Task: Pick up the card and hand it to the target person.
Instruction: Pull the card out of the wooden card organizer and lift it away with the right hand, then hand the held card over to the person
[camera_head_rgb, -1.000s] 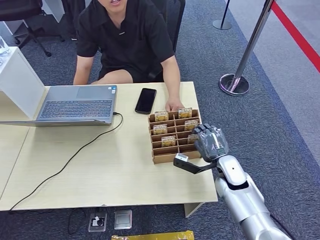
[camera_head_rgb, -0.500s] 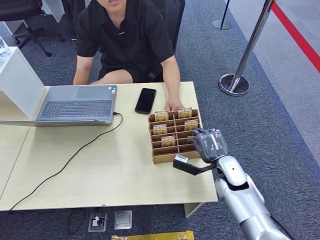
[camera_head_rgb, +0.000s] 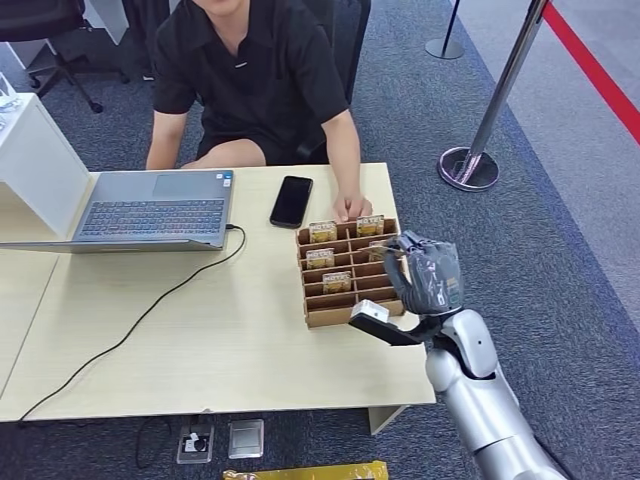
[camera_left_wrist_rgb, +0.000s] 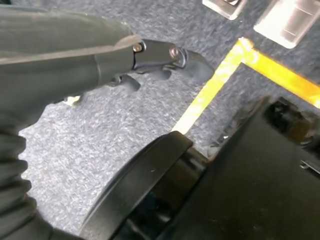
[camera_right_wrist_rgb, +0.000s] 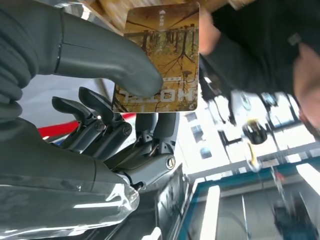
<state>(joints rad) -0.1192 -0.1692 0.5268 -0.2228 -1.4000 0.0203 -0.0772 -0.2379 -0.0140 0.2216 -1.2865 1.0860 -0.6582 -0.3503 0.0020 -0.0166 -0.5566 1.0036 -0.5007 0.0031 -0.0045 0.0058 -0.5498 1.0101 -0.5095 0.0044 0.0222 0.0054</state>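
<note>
Card (camera_right_wrist_rgb: 160, 60) pinched in the right hand (camera_head_rgb: 427, 275), thumb (camera_right_wrist_rgb: 113, 62) pressed on its face, dark fingers behind it. Hand sits above the near right corner of the tray (camera_head_rgb: 332, 300), card lifted out of its slot. Pickup looks done; handover remains. Person (camera_head_rgb: 256, 80) sits beyond the tray, across the desk (camera_head_rgb: 189, 330), one hand (camera_head_rgb: 351, 208) resting at the tray's far edge. More cards stand in the tray's slots. Farther off from the hand: phone (camera_head_rgb: 291, 201), then laptop (camera_head_rgb: 151, 210) with its cable trailing over the desk. Left hand (camera_left_wrist_rgb: 113, 55) hangs over grey carpet, holding nothing; whether its fingers are spread or curled I cannot tell. Stanchion base (camera_head_rgb: 468, 168) on carpet beyond.
</note>
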